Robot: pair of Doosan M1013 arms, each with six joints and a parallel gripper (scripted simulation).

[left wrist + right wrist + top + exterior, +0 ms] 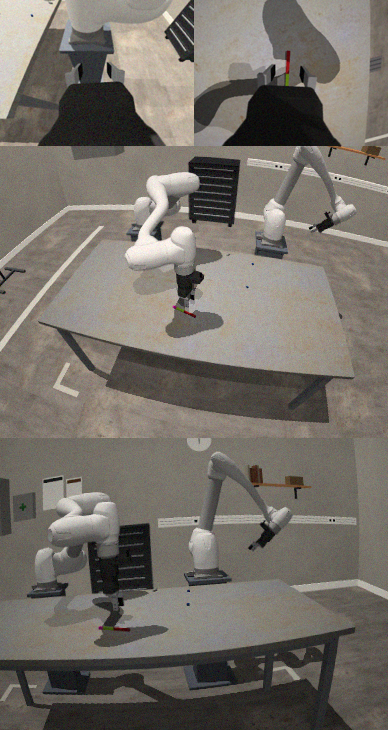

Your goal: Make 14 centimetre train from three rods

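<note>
A magenta rod (175,307) (101,628), a lime rod (180,310) (108,628) (287,80) and a red rod (190,314) (122,629) (288,62) lie flat in one straight line on the table, lime in the middle. Their ends look touching or almost touching. In the right wrist view the magenta rod is hidden. My right gripper (189,304) (117,609) (288,70) is open and empty, above the line of rods. My left gripper (313,228) (253,546) (94,68) is open and empty, raised beyond the table, far from the rods.
Two small blue rods (252,264) (247,287) (188,591) (188,604) lie apart toward the back of the table (280,331) (240,633). A small grey piece (228,254) (155,590) lies near the back edge. The left arm's base stands behind that edge.
</note>
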